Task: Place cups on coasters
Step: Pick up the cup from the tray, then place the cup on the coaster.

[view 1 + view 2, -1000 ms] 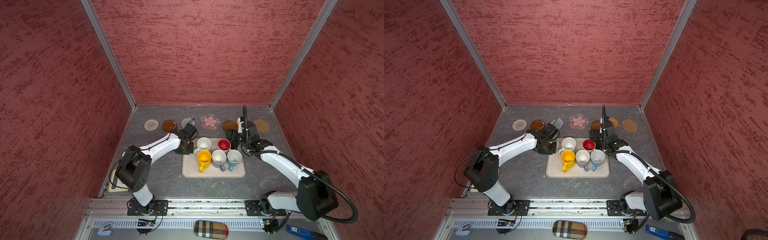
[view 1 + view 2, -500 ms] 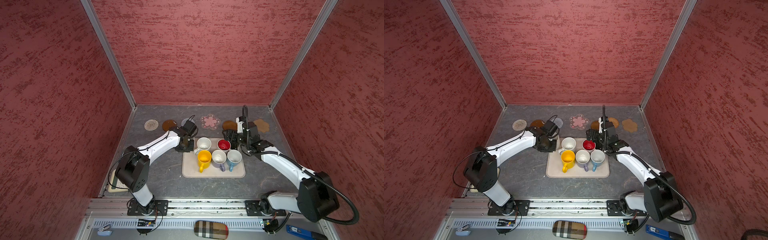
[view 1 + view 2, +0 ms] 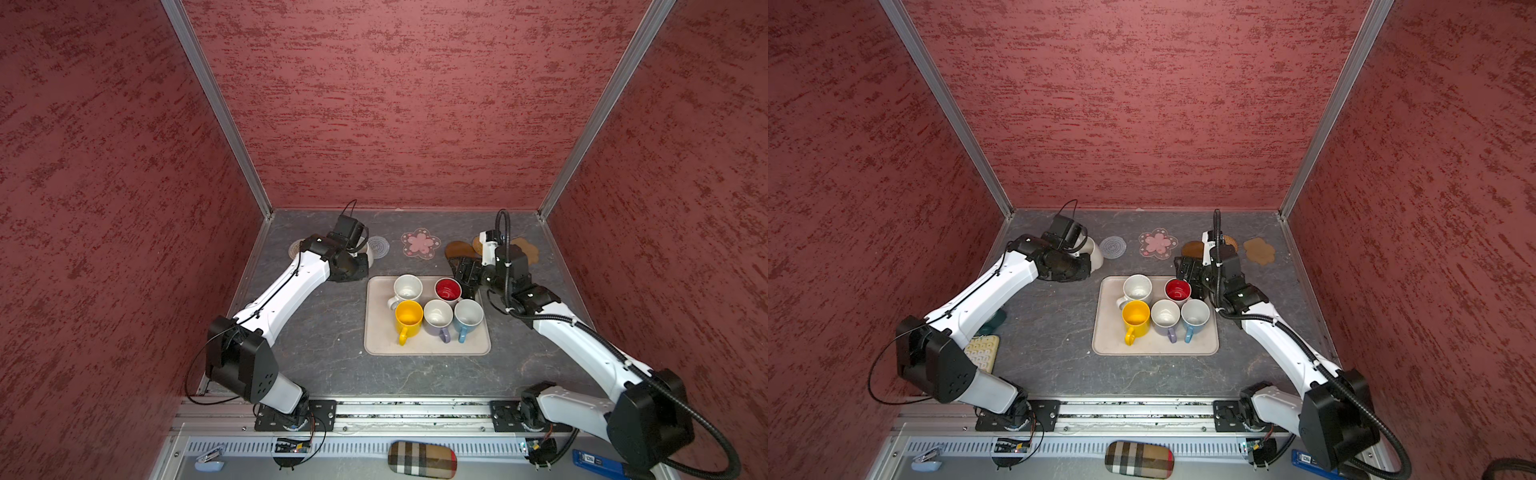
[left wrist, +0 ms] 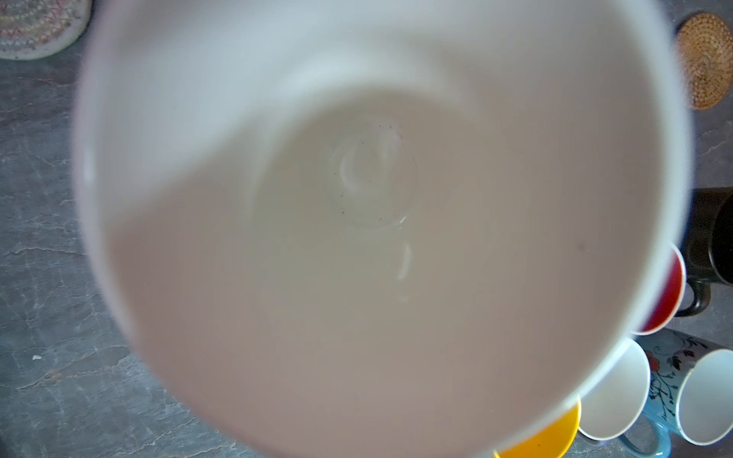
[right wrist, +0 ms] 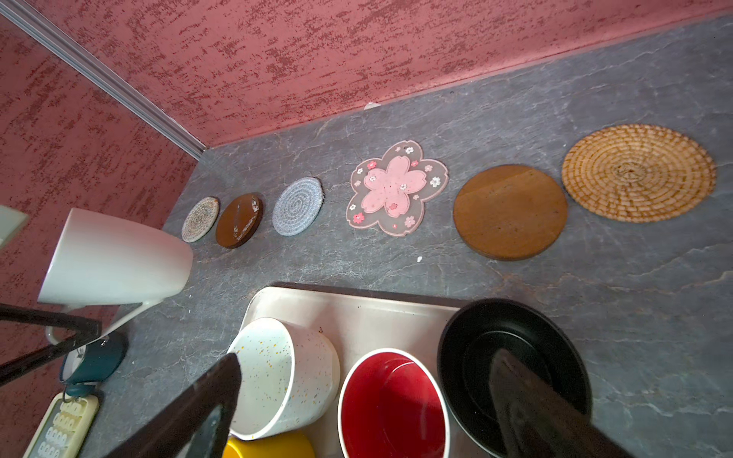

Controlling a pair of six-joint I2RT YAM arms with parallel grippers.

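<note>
In a top view the left gripper (image 3: 1075, 264) is clamped on a tilted white mug (image 3: 1094, 255) beside the grey coaster (image 3: 1112, 247). Left wrist: the mug fills the view, so it could land off-centre. Right wrist: the right gripper (image 5: 367, 359) is spread, both fingers higher than the mugs.

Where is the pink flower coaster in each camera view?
In a top view: pink flower coaster, back row, behind the tray.
In a top view: the coaster, same place.
Left wrist: not in it; a white mug fills it.
Right wrist: the coaster, between grey woven round and brown disc.
Shared landmark: red-inside mug, in all views.
</note>
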